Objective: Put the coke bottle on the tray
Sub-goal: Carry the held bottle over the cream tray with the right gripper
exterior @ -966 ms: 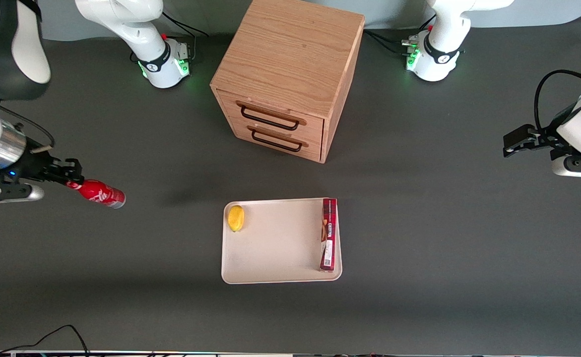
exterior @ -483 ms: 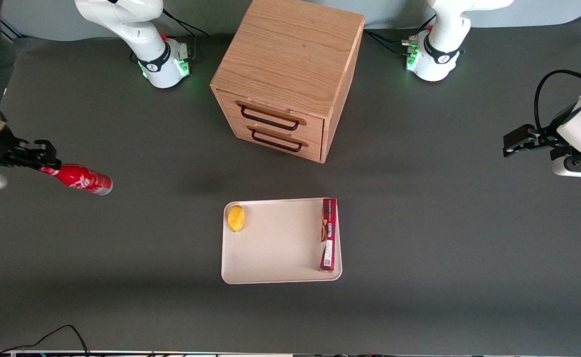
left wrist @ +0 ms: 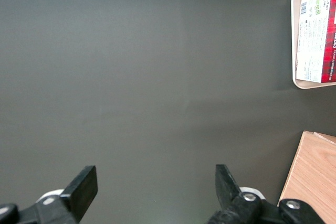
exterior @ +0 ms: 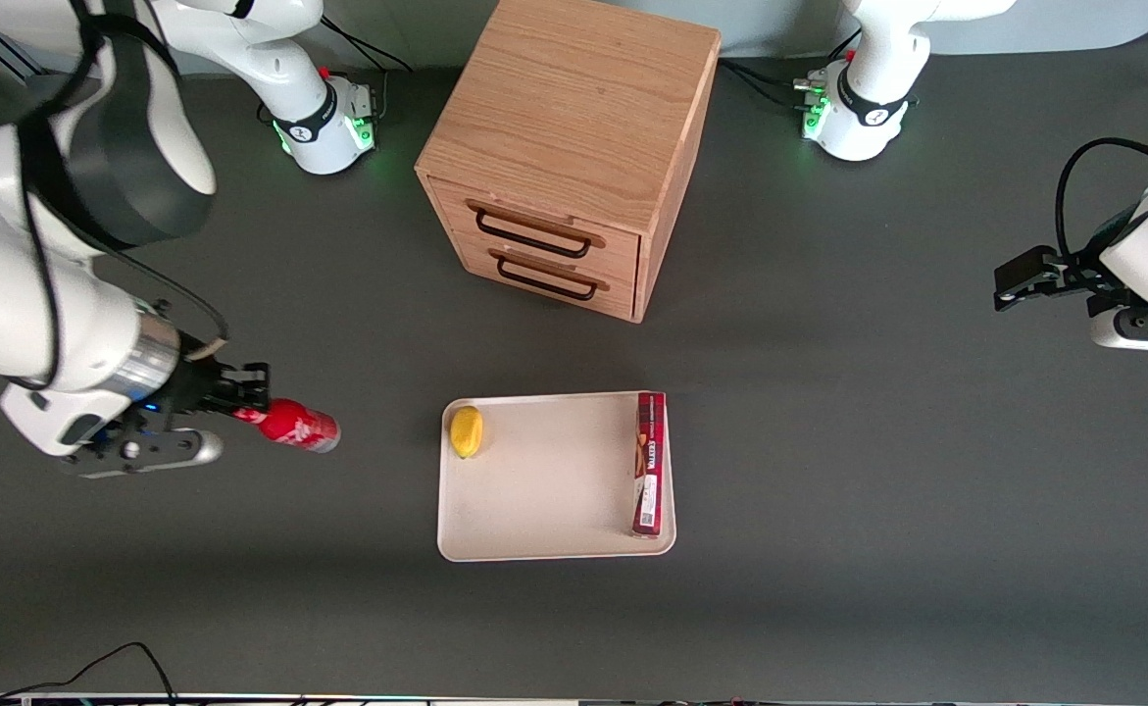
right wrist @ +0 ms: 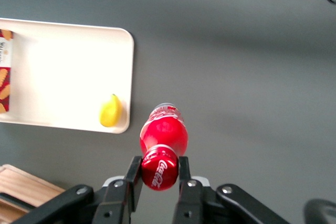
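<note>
My right gripper [exterior: 252, 406] is shut on the cap end of the coke bottle [exterior: 297, 428], a small red bottle with a silvery base. I hold it above the dark table, off the tray, toward the working arm's end. In the right wrist view the gripper [right wrist: 158, 167] clamps the red cap and the bottle [right wrist: 164, 132] hangs below it. The cream-white tray [exterior: 544, 490] lies in front of the drawer cabinet; it also shows in the right wrist view [right wrist: 63, 72], beside the bottle.
A yellow lemon [exterior: 466, 430] lies in the tray's corner nearest the bottle. A long red box [exterior: 649, 463] lies along the tray's edge toward the parked arm. A wooden two-drawer cabinet [exterior: 567, 147] stands farther from the camera than the tray.
My gripper with the bottle swung back toward the tray and nearer the camera, after drifting away half a second ago. The grip on the cap is unchanged.
</note>
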Motion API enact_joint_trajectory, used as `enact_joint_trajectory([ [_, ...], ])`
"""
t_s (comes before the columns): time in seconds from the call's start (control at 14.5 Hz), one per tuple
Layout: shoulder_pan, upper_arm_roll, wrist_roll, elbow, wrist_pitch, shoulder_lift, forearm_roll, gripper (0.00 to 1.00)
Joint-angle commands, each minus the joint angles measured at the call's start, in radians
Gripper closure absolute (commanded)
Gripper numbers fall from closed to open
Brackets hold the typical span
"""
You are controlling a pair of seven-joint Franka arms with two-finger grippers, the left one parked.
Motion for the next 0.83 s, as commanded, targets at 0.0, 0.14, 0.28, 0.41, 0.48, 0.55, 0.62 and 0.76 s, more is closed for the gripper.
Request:
enact_joint_trajectory([
  [0.0,0.061,-0.019,0.018,0.140,0.036,0.129,0.004,1.00],
  [0.14,0.084,-0.013,0.018,0.138,0.108,0.168,0.006,1.00],
  [0.28,0.105,-0.010,0.020,0.138,0.172,0.213,0.006,1.00],
  [0.41,0.136,-0.014,0.029,0.140,0.223,0.259,0.004,1.00],
  [0.48,0.145,-0.016,0.050,0.138,0.249,0.279,0.004,1.00],
  [0.55,0.158,-0.017,0.064,0.138,0.268,0.300,0.004,1.00],
  [0.62,0.161,-0.017,0.066,0.138,0.297,0.316,0.004,1.00],
  [0.76,0.164,-0.017,0.066,0.137,0.332,0.350,0.004,1.00],
])
